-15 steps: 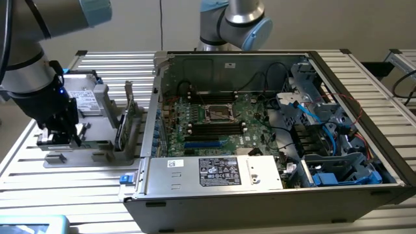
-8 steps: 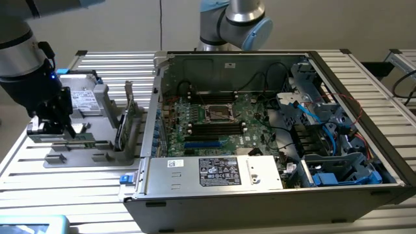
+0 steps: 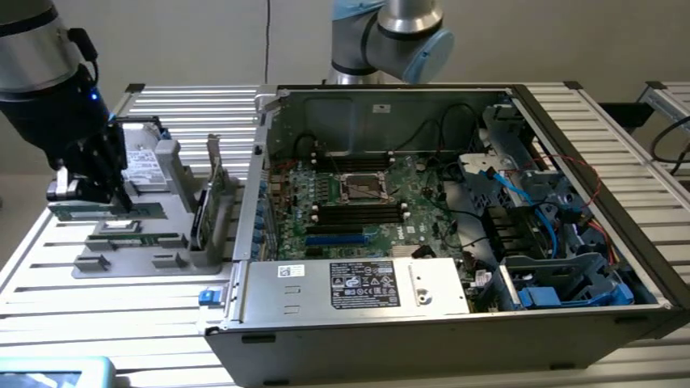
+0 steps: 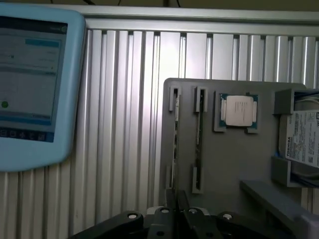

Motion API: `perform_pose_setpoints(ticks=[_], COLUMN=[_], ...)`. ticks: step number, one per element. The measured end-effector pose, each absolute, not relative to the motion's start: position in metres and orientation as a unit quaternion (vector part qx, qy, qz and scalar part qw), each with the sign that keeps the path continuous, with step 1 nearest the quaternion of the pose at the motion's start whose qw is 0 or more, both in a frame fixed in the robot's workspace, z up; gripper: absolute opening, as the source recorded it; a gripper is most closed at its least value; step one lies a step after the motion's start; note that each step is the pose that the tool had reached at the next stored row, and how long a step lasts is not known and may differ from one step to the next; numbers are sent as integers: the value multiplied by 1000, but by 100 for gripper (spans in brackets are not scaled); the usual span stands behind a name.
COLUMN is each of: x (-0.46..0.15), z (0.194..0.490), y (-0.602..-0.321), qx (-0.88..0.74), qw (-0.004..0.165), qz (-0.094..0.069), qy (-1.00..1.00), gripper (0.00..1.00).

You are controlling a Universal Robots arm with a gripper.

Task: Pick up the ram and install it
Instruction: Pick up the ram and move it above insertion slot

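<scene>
One long, thin green ram stick hangs on edge above the grey plastic holder, in the fingers of the black gripper. The gripper clamps it. A good grasp needs a centred, square hold and a straight upward pull.

Silver tubular arm with pale-blue joint caps; black gripper, small blue light, black cable; silver screw heads.

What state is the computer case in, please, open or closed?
Open: the computer case has no panel on top, leaving the motherboard exposed.
</scene>
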State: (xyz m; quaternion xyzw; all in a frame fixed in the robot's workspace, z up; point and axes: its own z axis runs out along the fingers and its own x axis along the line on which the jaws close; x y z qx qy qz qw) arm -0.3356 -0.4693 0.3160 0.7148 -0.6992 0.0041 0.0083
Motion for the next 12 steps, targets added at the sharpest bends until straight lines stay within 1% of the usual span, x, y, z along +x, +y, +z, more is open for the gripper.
perform_pose_setpoints(ticks=[5, 12], x=[-315, -285], z=[338, 360], y=[-471, -472], qx=[715, 715], qw=[9, 9], qz=[4, 3], qy=[-699, -699], gripper=[13, 13])
